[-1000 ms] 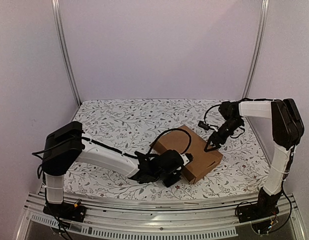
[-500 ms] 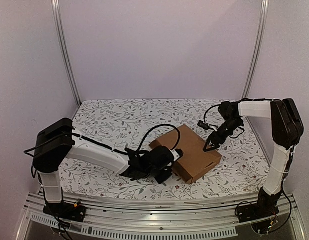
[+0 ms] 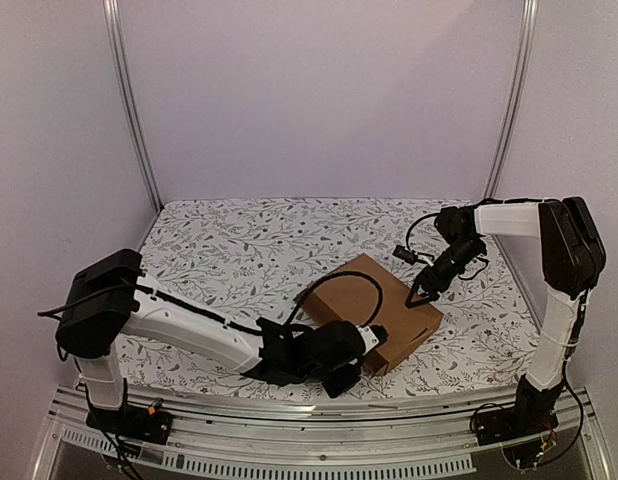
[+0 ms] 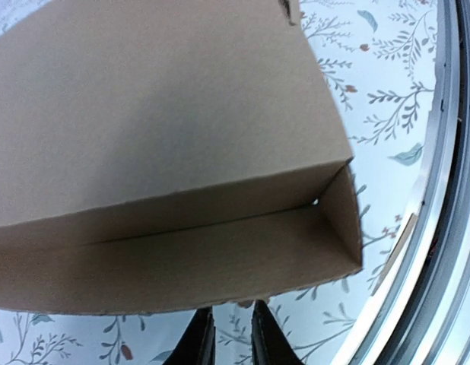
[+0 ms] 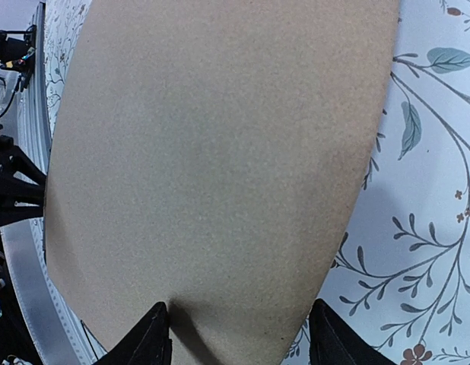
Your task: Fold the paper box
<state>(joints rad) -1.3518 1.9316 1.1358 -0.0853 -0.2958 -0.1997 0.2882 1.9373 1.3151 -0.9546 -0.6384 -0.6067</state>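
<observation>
The paper box [image 3: 374,308] is a shallow brown cardboard box, folded up and lying on the floral tablecloth right of centre. My left gripper [image 3: 355,352] sits low at its near corner. In the left wrist view the fingertips [image 4: 198,334] stand a narrow gap apart just below the box's front wall [image 4: 182,258], with only tablecloth between them. My right gripper [image 3: 421,292] is at the box's far right edge. Its jaws are wide open over the flat top [image 5: 220,152], and its left fingertip [image 5: 153,334] casts a shadow on the cardboard.
A metal rail [image 3: 289,412] runs along the table's near edge, close behind the left gripper; the same rail [image 4: 448,190] curves down the right of the left wrist view. The left arm's black cable [image 3: 341,282] loops over the box. Walls and frame posts enclose the table.
My left gripper has drawn back toward the near edge along the box's front, and its jaws have narrowed. The box has shifted slightly. The right arm has not moved.
</observation>
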